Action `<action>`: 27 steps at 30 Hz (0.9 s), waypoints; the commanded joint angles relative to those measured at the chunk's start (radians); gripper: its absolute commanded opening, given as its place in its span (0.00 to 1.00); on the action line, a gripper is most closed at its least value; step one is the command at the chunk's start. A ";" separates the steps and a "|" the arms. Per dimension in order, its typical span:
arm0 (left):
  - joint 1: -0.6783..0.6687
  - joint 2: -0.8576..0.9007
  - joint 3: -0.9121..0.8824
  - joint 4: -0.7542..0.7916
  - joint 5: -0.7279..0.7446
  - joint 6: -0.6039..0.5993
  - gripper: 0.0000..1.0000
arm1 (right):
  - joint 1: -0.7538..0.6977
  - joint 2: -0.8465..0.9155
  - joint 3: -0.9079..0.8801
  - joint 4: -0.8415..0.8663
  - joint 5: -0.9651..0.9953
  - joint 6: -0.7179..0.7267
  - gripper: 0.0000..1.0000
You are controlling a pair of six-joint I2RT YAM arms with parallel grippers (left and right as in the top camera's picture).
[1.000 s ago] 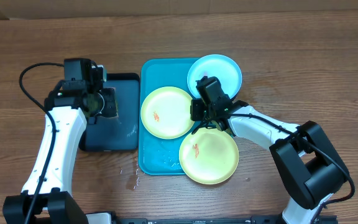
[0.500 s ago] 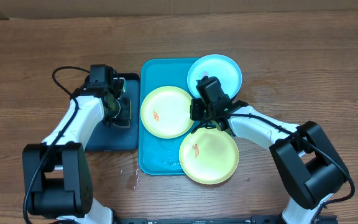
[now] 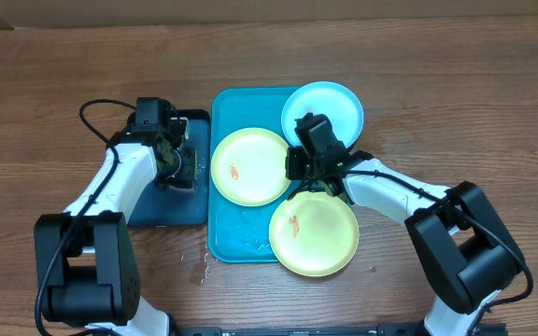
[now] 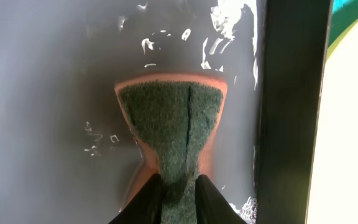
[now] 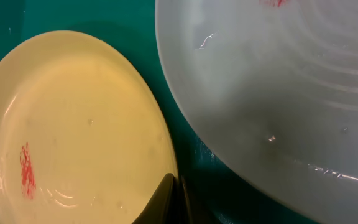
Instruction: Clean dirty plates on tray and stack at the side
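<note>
- Sponge (image 4: 173, 121), green-topped and orange, is clamped in the left gripper (image 4: 179, 190) on the wet dark tray (image 3: 157, 210). A second ago that gripper was nearer the table's left edge. Only the wrist view shows the grip.
- Cyan tray (image 3: 236, 238), mid-table, carries three unmoved plates: far yellow-green plate (image 3: 250, 168), light cyan plate (image 3: 330, 103), near yellow-green plate (image 3: 316, 233).
- Right gripper (image 3: 308, 177) pinches the far yellow-green plate's rim.
</note>
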 commanded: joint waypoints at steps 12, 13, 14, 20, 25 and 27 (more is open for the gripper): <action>-0.003 0.044 -0.016 -0.001 -0.010 0.007 0.20 | 0.001 0.005 -0.004 0.009 0.001 0.008 0.05; -0.003 0.055 -0.016 -0.001 -0.010 0.005 0.17 | 0.001 0.005 -0.004 0.009 0.001 0.008 0.05; -0.003 0.063 -0.016 0.000 -0.010 0.004 0.12 | 0.001 0.005 -0.004 0.009 0.001 0.008 0.05; 0.003 0.060 -0.004 -0.008 -0.019 0.004 0.04 | 0.001 0.005 -0.004 0.008 0.001 0.008 0.04; 0.021 -0.012 0.021 -0.013 -0.017 0.003 0.04 | 0.001 0.005 -0.004 0.010 -0.005 0.008 0.04; 0.024 -0.059 0.025 -0.016 -0.013 0.000 0.04 | 0.001 0.005 -0.004 0.012 -0.028 0.008 0.04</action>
